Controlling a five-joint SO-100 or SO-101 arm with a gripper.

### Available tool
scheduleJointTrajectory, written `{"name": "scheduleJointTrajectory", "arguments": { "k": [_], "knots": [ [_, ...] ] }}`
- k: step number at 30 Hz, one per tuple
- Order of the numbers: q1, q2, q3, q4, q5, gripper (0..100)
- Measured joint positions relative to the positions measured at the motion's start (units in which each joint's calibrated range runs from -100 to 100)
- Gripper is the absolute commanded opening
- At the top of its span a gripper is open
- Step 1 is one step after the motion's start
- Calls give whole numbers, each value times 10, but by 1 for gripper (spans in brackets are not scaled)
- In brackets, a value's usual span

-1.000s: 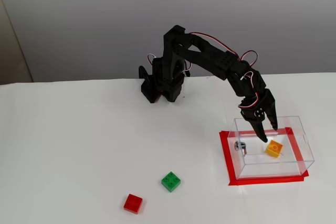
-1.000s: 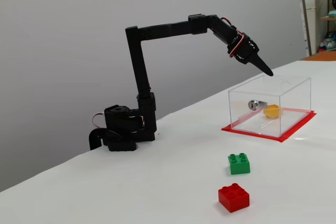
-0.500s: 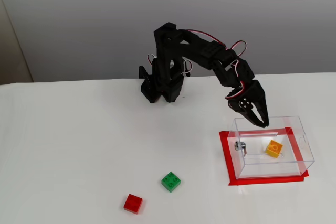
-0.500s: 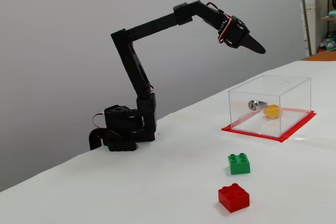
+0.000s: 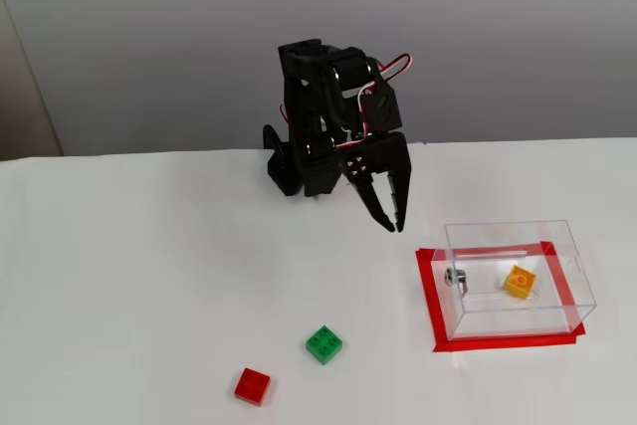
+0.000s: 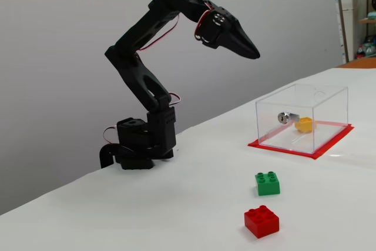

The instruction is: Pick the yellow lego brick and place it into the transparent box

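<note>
Already inside the clear box (image 5: 518, 281), right of centre in the lower right of a fixed view: the yellow brick (image 5: 520, 282), tilted on the box floor, well clear of the small metal fitting (image 5: 456, 276) on the left wall. Seen too in the other fixed view, brick (image 6: 304, 124) resting behind the see-through wall of the box (image 6: 302, 119), itself standing on a red tape rectangle (image 5: 503, 298). Up above the bench (image 5: 149, 286), near the frame's centre and left of the box: the tool (image 5: 390, 214), fingers shut, nothing between them, tips pointing down. From the side, tool (image 6: 254, 54) held high in the upper middle, folded toward the arm's base (image 6: 138, 145); gap not readable from that angle. Green brick (image 5: 323, 344) and red brick (image 5: 252, 386) untouched at lower centre, near each other. Judged: placing step done, retreat in hand. Next called for: only a return to rest, clear of the box rim; no further grasp needed.
</note>
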Motion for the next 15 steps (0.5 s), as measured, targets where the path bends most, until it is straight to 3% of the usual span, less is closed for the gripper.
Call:
{"name": "scheduleJointTrajectory", "arguments": {
  "k": [15],
  "knots": [
    [160,-178,331,1,2,1]
  ]
}}
